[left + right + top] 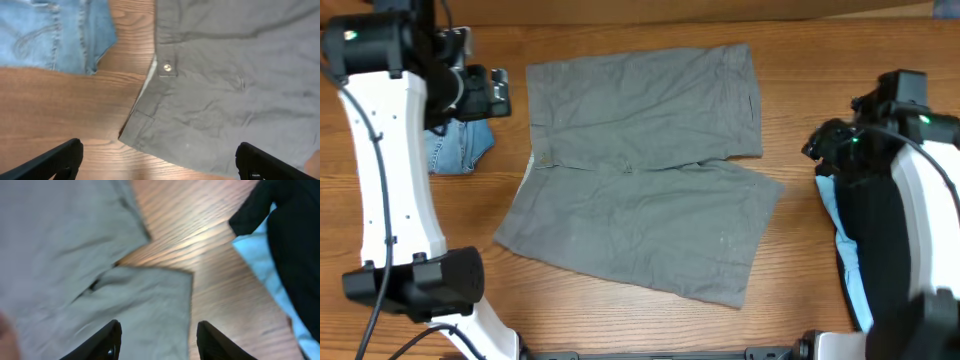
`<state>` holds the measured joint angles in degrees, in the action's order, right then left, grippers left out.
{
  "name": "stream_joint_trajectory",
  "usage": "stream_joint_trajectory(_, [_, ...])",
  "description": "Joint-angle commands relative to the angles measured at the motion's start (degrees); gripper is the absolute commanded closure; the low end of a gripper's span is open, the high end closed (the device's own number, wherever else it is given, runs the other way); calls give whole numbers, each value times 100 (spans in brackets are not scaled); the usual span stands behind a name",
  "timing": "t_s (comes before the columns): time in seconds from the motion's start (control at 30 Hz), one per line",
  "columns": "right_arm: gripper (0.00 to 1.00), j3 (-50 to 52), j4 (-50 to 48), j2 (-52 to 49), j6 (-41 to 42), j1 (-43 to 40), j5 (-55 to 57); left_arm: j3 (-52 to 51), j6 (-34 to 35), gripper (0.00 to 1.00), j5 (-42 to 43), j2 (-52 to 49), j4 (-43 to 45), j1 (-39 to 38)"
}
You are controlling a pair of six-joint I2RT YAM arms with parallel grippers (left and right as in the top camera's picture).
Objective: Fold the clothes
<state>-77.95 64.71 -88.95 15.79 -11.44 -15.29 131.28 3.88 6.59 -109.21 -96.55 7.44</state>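
**A:** Anything readable on the grey-khaki shorts (640, 170)?

**B:** Only a metal button (167, 65) on the waistband, and its face is too small to read.

**A:** Where do they lie?

**B:** Spread flat and creased mid-table (800, 250). One leg reaches toward 4 o'clock and the other toward 2, with the waistband at 9.

**A:** The grippers?

**B:** The right gripper (159, 340) has its fingers apart over the leg hems at 3, holding nothing. The left gripper (157, 162) is spread wide above the waistband. Blue denim shorts (460, 148) lie at 10.
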Motion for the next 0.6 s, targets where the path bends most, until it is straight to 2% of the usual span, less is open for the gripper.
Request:
stream_joint_trajectory(0.0, [48,-188,229,730,-85,35,-372,57,431,0,-33,658,-26,422])
stream_joint_trajectory(0.23, [43,-188,868,1526,-76,50,-457,-348,549,0,50,1163,-26,984])
stream_joint_trajectory(0.4, [43,-142,1351,1554,-79,66,-586,-1547,638,0,44,1246,-9,1134])
stream_joint_trajectory(0.57, [43,9,1314,1554,-81,72,-584,-3189,837,0,42,1237,586,1228])
